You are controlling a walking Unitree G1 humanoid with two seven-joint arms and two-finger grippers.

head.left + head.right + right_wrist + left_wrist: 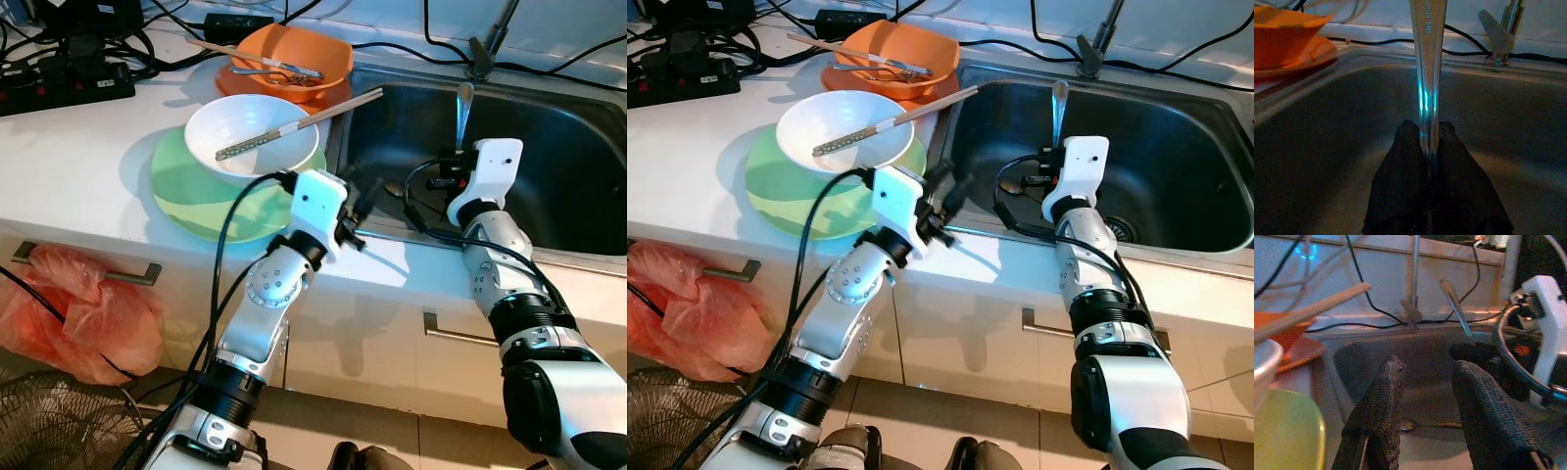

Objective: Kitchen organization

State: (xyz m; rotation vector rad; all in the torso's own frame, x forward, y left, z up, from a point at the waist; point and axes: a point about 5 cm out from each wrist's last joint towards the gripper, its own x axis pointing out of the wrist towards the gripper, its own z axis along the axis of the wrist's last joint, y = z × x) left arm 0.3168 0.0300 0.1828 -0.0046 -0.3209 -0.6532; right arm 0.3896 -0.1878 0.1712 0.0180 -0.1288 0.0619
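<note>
Your right gripper [1431, 139] pinched a steel utensil handle [1427, 58] over the sink [1176, 127], its working end hidden. It was stiff, light and probably slippery, so you gripped it low. Your left gripper [1430, 396] waited spread at the sink's edge.

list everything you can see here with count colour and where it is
white bowl: 1, white, on the green plate
green plate: 1, green, on the counter beside the sink
chopsticks: 1 pair, pale, across the white bowl's rim
orange bowl: 1, orange, on the counter behind the white bowl, utensils inside
sink: 1, steel
utensil: 1, silver, upright over the sink
plastic bag: 1, red, on the drawer handle
left gripper: open, at the sink's edge
right gripper: shut on the utensil
</note>
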